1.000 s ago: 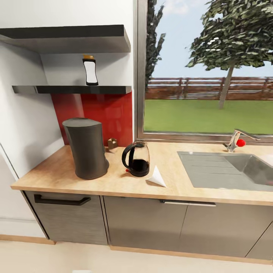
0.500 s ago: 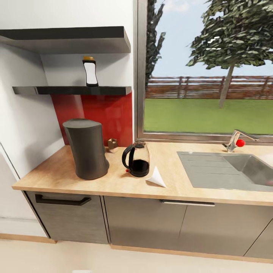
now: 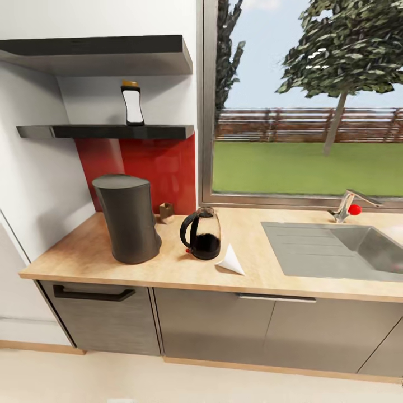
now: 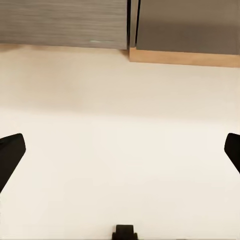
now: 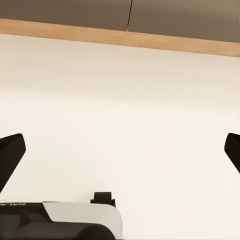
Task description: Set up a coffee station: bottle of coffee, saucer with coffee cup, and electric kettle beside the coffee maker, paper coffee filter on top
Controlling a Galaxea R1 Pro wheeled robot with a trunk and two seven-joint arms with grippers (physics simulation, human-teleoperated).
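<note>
The whole picture has slid a little since a moment ago, so the robot's head is moving, not the things. My guess is that it is still lining up with the countertop [image 3: 168, 274].

The left gripper [image 4: 120, 150] and the right gripper [image 5: 120, 150] are both spread wide over the pale floor [image 4: 120, 100], pinching nothing.

The bottle of coffee [image 3: 132, 103] is dark with a white label and brown cap. It stands on the kitchen shelf [image 3: 106, 132], high above the coffee maker [image 3: 127, 218].

No legible text, brand or number is shown; the white label on the bottle of coffee [image 3: 133, 104] is blank, and faint lettering beside the right gripper [image 5: 120, 152] cannot be read
</note>
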